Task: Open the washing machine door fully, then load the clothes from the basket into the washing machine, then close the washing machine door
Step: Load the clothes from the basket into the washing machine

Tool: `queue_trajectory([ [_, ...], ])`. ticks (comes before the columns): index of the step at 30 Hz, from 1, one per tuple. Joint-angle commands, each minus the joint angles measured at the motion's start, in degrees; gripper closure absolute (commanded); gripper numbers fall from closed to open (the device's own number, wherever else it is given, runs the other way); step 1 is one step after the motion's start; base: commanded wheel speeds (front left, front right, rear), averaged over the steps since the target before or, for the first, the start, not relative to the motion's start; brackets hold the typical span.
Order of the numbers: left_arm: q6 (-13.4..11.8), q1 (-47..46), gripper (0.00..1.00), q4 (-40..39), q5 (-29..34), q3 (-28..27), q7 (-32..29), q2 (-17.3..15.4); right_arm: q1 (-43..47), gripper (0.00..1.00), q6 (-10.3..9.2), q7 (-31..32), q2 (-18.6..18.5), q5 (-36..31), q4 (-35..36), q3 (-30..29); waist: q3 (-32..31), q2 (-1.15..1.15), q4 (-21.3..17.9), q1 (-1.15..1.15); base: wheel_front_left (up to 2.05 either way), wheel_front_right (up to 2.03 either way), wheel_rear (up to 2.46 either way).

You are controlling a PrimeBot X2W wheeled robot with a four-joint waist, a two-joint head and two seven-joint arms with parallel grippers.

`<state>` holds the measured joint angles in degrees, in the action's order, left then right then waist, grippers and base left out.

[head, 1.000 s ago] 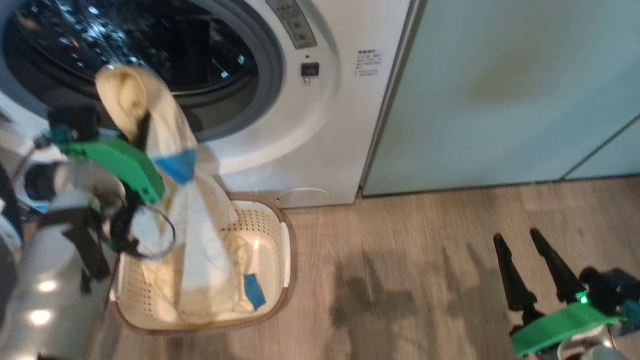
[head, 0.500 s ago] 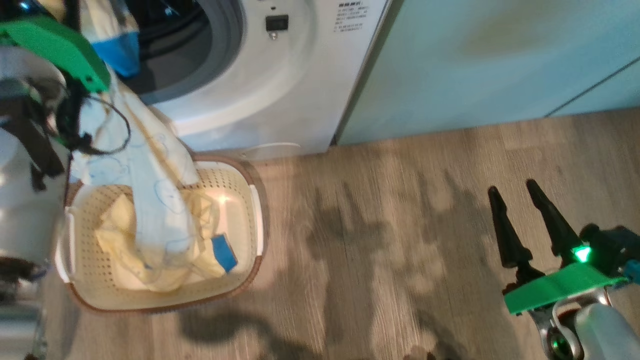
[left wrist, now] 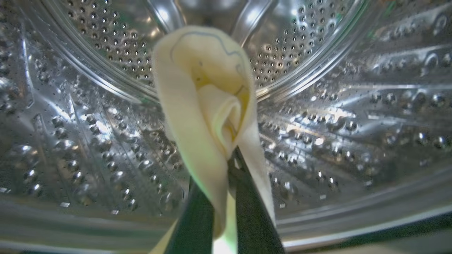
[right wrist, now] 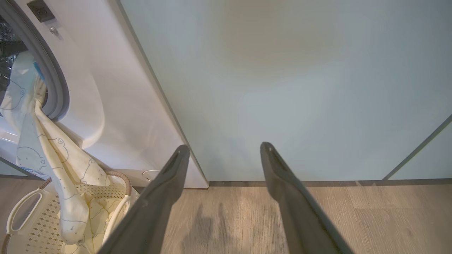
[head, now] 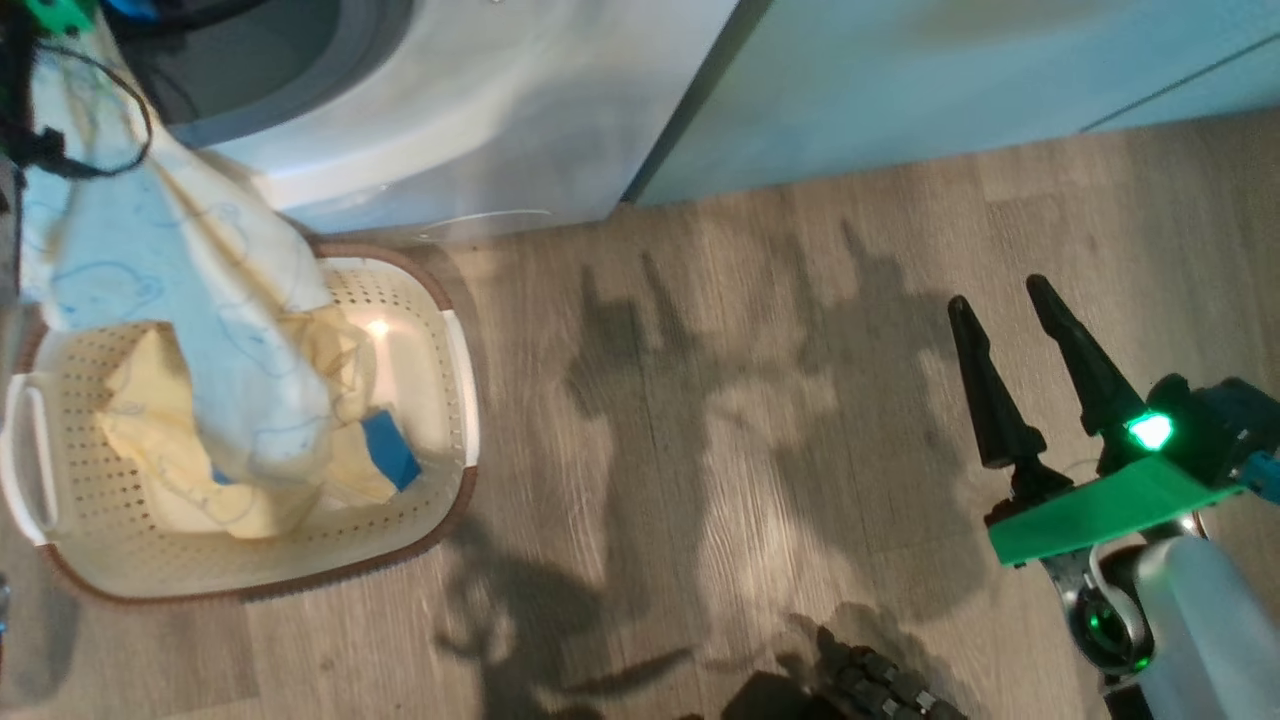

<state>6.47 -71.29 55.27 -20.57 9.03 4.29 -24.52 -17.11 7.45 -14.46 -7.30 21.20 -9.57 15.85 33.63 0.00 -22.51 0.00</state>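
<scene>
Left wrist view: my left gripper (left wrist: 231,160) clamped on clothes (left wrist: 201,106) inside washing machine (left wrist: 353,116); cloth trails to basket (head: 460,380). My right gripper (head: 995,292) jaws apart, empty, above floor (head: 700,400).

Grey-brown wood-plank floor (head: 700,400), pale green cabinet doors (right wrist: 282,88), seemingly glossy

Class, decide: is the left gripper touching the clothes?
Touching. The left wrist view shows the left gripper shut on a pinched fold of the clothes.
</scene>
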Motion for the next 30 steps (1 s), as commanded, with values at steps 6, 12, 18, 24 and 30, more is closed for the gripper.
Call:
queue_trajectory([
  [6, -0.4, -8.3, 1.00, 1.7, 0.8, -1.4, 4.3, -4.4, -0.7, 0.00, 0.03, -0.5, 0.1, 0.5, 1.4, 1.4, 2.8, 0.00, -2.3, 0.00, 0.00, 0.00, 0.00],
  [12, -1.8, -14.6, 1.00, 4.5, 0.9, -1.7, 8.2, -4.4, -1.8, 0.00, 0.03, -0.5, 0.4, 0.5, 1.5, 1.4, 5.3, 0.00, -3.0, 0.00, 0.00, 0.00, 0.00],
  [18, -1.9, -17.8, 1.00, 4.5, 0.7, -2.4, 10.5, -4.5, -2.5, 0.00, 0.03, -0.5, 0.6, 0.4, 1.4, 1.8, 6.4, 0.00, -3.5, 0.00, 0.00, 0.00, 0.00],
  [24, -3.0, -18.2, 1.00, -1.9, 1.4, -5.0, 10.7, -5.5, -3.0, 0.00, 0.03, -0.5, 0.6, 0.5, 1.4, 2.1, 7.4, 0.00, -3.9, 0.00, 0.00, 0.00, 0.00],
  [30, -3.5, -17.0, 1.00, -8.9, 2.2, -9.9, 10.7, -5.6, -3.5, 0.00, 0.03, -0.5, 0.5, 0.4, 1.3, 1.6, 8.3, 0.00, -4.4, 0.00, 0.00, 0.00, 0.00],
])
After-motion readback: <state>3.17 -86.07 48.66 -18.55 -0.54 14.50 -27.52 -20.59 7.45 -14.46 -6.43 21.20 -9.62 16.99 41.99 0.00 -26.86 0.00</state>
